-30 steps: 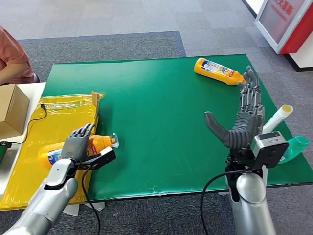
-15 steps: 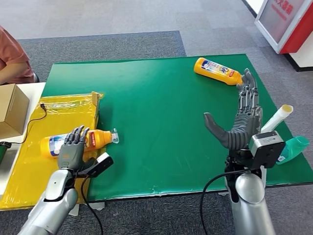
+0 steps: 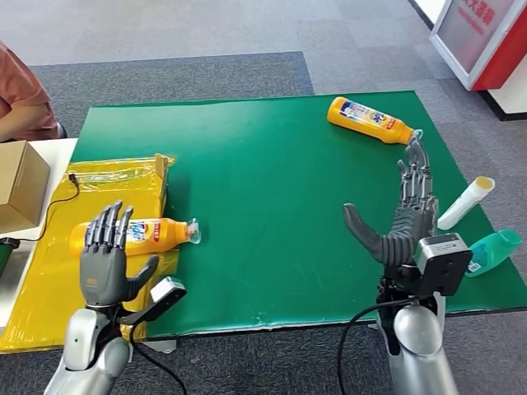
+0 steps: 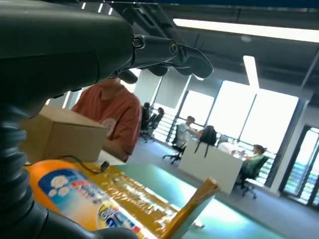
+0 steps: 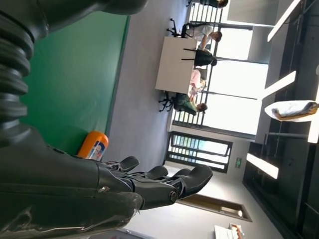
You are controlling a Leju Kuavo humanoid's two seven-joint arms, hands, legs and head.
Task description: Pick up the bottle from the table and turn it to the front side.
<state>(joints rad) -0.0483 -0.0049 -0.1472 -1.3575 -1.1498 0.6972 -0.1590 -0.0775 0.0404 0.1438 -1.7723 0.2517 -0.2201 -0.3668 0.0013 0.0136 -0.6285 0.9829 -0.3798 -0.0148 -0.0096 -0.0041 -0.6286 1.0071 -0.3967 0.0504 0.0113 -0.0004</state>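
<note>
Left hand (image 3: 107, 262) lifted off the near bottle (image 3: 133, 234) since the earlier frame, fingers spread, holding nothing, bottle lying label-up on yellow bag (image 3: 56, 280) beside the green mat (image 3: 267, 197), second orange bottle (image 3: 369, 120) at mat's far edge, right hand (image 3: 403, 218) open and empty just short of it, mat's middle bare.

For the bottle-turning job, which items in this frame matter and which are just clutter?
Belongs to the job:
- orange bottle lying on the yellow sheet, just ahead of the raised, empty left hand
- second orange bottle lying beyond the open right hand

Lying about:
- cardboard box
- white tube
- green bottle
- black cable
</note>
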